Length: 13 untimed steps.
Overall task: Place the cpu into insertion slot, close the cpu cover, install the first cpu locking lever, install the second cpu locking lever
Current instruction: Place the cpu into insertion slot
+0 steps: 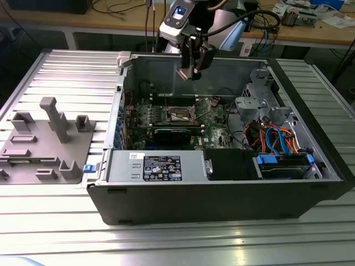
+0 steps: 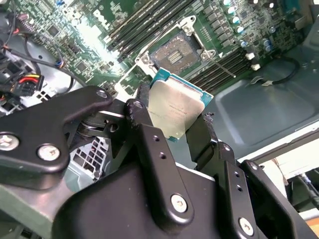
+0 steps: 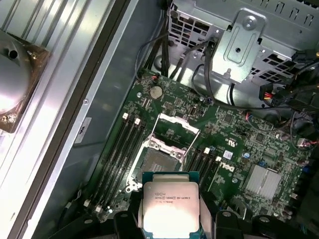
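Pinching the small flat silver-topped square cpu (image 2: 174, 107), the black two-fingered gripper (image 1: 191, 71) hangs at the exterior view's upper centre. Mid-frame below, the dark silver-rimmed square insertion slot (image 1: 181, 114) lies uncovered.

Open computer case (image 1: 222, 194) on the desk (image 1: 166, 244), gripper (image 1: 188, 72) above it.
Inside the case, the insertion slot (image 3: 158, 160) lies mid-motherboard (image 3: 234, 129), with the cpu cover (image 3: 177, 123) raised just beside it. The cpu (image 3: 171, 199) sits clamped in the gripper, above the slot. A fixture plate (image 1: 44, 138) lies on the desk, at the exterior view's left of the case.
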Tool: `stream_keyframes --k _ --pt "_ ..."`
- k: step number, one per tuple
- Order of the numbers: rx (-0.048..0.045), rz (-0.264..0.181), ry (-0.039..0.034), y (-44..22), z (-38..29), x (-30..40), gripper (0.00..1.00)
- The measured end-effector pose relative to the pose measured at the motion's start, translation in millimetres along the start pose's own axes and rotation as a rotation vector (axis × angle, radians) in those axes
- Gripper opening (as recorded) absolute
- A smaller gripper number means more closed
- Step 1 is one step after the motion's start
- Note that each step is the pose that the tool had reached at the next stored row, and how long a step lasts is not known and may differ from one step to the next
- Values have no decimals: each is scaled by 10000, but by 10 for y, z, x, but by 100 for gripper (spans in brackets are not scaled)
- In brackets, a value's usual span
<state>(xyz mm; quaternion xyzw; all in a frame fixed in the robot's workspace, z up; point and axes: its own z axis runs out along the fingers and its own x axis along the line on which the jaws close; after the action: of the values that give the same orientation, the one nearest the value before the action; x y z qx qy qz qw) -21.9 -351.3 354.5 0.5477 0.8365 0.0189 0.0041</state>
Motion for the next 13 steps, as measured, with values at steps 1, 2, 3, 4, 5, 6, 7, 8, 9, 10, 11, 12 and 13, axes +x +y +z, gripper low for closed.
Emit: stream_keyframes --k 1,2,3,4,5,6,7,8,9,10,11,12,13 --pt "4 85 -6 0 5 0 54" --pt "7 168 -16 0 9 0 54" --pt "9 279 -27 0 12 -1 54" --pt "10 402 -38 0 16 -1 54" --pt "15 656 -66 -1 24 -1 54" --pt "20 942 -98 -1 34 -1 54" --pt "23 1170 -121 -1 42 -1 54" --pt "25 1391 -140 -2 50 -1 54" --pt "26 1546 -153 -2 55 -1 54" --pt "26 1677 -159 -2 59 -1 54" --pt "25 1865 -167 -2 65 -1 54" --pt "24 2146 -175 -2 75 -1 54" --pt "26 2274 -179 -3 79 -1 54"
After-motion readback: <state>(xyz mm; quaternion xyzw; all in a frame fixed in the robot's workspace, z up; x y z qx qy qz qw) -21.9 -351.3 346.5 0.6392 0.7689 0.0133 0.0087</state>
